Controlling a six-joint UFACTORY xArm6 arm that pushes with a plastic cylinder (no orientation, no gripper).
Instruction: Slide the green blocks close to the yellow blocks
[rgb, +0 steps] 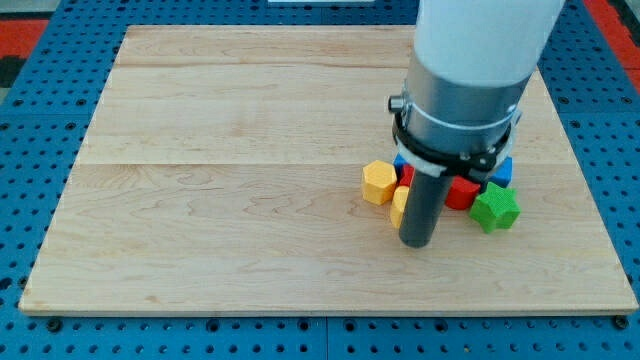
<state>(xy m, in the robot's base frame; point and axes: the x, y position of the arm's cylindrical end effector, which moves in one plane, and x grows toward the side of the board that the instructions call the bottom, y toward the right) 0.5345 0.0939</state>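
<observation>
Blocks crowd together right of centre in the frame, on the wooden board (250, 200). My tip (417, 243) sits at the cluster's lower left edge, touching or just in front of a yellow block (399, 204) that the rod mostly hides; there are no fingers on it to part or close. A yellow hexagonal block (378, 183) lies just left of that, flat, with no clear long axis. The green star-shaped block (496, 209), points splayed outward, rests at the cluster's lower right, touching a red block (462, 192). Blue blocks (503, 169) peek out behind. Only one green block shows.
</observation>
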